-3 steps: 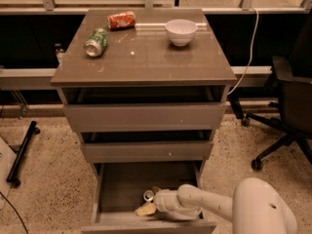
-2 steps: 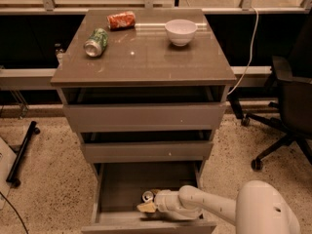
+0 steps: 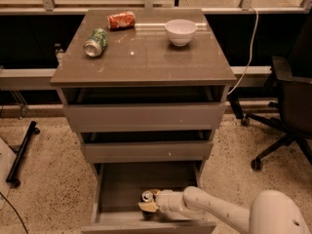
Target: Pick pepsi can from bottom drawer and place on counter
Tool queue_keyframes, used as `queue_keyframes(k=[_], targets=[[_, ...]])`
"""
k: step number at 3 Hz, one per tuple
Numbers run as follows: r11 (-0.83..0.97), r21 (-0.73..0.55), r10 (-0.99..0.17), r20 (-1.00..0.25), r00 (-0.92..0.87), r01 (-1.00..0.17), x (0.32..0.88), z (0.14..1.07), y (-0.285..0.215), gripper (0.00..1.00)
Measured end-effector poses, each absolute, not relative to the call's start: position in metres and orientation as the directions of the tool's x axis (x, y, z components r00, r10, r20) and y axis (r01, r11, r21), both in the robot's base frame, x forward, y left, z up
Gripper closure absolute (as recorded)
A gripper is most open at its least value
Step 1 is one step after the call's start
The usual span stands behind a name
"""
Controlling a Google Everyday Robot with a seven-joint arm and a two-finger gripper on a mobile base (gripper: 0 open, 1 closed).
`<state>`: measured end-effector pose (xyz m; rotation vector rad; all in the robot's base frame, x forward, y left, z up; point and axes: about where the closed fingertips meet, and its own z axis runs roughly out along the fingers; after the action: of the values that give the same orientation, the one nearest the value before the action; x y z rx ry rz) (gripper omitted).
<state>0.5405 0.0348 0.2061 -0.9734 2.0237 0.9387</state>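
The pepsi can (image 3: pixel 146 196) stands in the open bottom drawer (image 3: pixel 122 184), near its front; only its silver top and a bit of dark side show. My gripper (image 3: pixel 150 201) reaches into the drawer from the right and sits right at the can, partly covering it. My white arm (image 3: pixel 214 209) runs from the gripper to the lower right. The counter (image 3: pixel 146 57) is the glossy grey-brown top of the cabinet, well above the gripper.
On the counter lie a green can (image 3: pixel 96 42) and a red-orange can (image 3: pixel 121 20), both on their sides, and a white bowl (image 3: pixel 181 31). The two upper drawers (image 3: pixel 144 116) are slightly open. A black office chair (image 3: pixel 287 116) stands at the right.
My gripper has shifted slightly right and closer around the can. The can has stayed in place in the drawer.
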Motion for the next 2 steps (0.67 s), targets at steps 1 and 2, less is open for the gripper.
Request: queue_keyframes(k=[1,2], targets=[[0.340,0.283,-0.331,-0.857,-0.396,-0.897,0.515,0.254,0.031,1.00],[0.279,0.208,-0.363,-0.881,-0.303,-0.937,0.493,0.313,0.010,1.00]])
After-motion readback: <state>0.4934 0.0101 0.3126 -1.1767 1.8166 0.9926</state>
